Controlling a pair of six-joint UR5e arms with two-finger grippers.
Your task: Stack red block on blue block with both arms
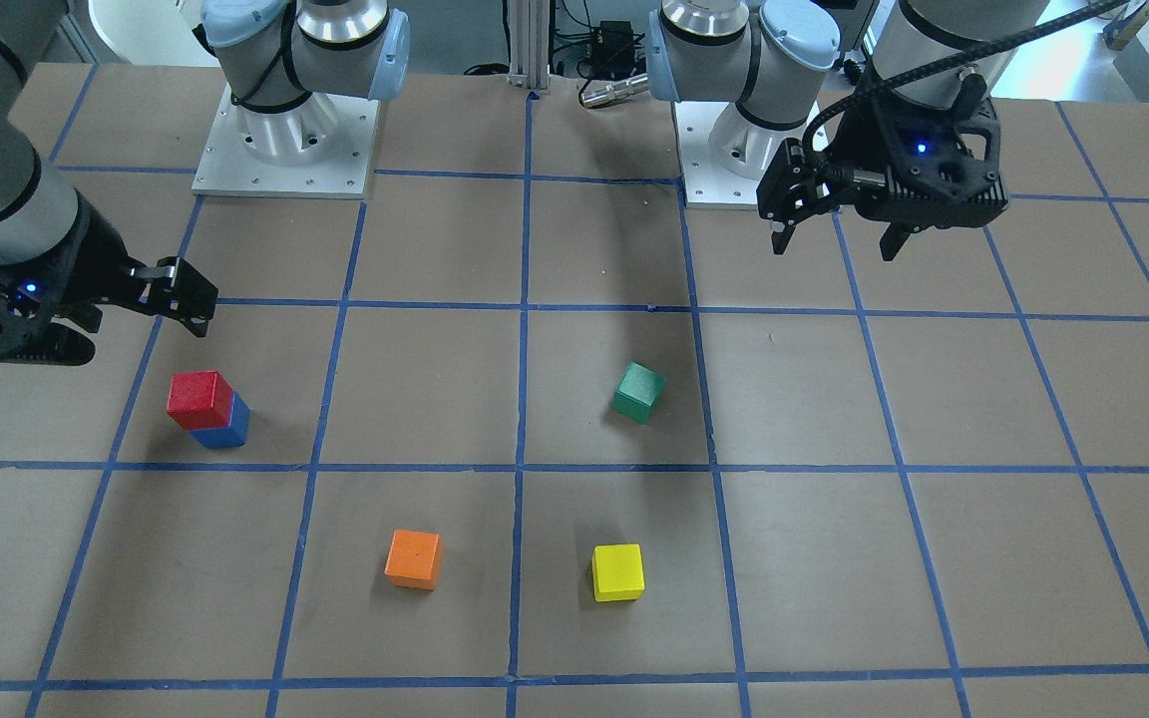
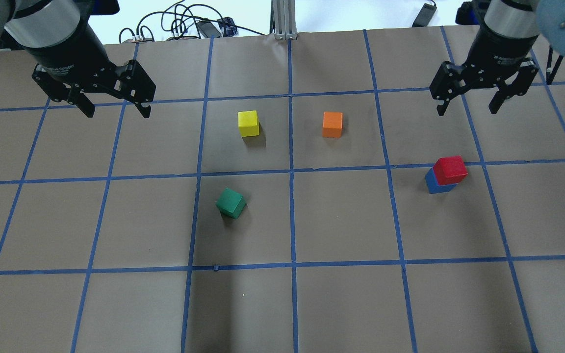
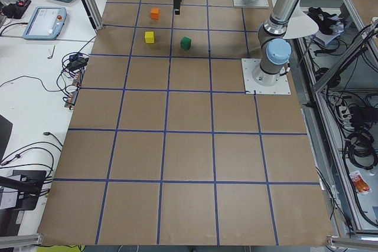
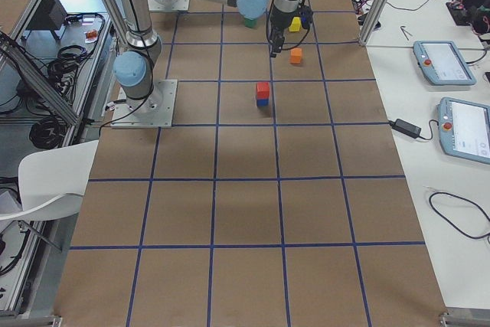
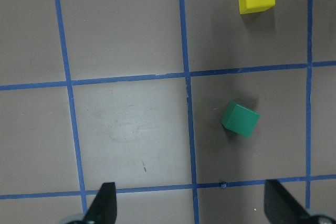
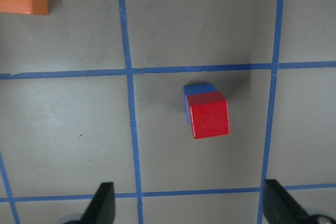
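Observation:
The red block (image 2: 450, 169) sits on top of the blue block (image 2: 434, 185), shifted a little off centre, on the right side of the table. The stack also shows in the front view, red block (image 1: 200, 397) over blue block (image 1: 225, 431), and in the right wrist view, red block (image 6: 208, 115) over blue block (image 6: 198, 88). My right gripper (image 2: 467, 109) is open and empty, raised and near the stack. My left gripper (image 2: 116, 112) is open and empty, raised over the far left of the table.
A green cube (image 2: 231, 202) lies rotated near the table's middle. A yellow cube (image 2: 248, 122) and an orange cube (image 2: 332, 124) stand farther out. The brown table (image 2: 341, 294) carries a grid of blue tape. Both arm bases (image 1: 285, 150) stand at the robot's edge.

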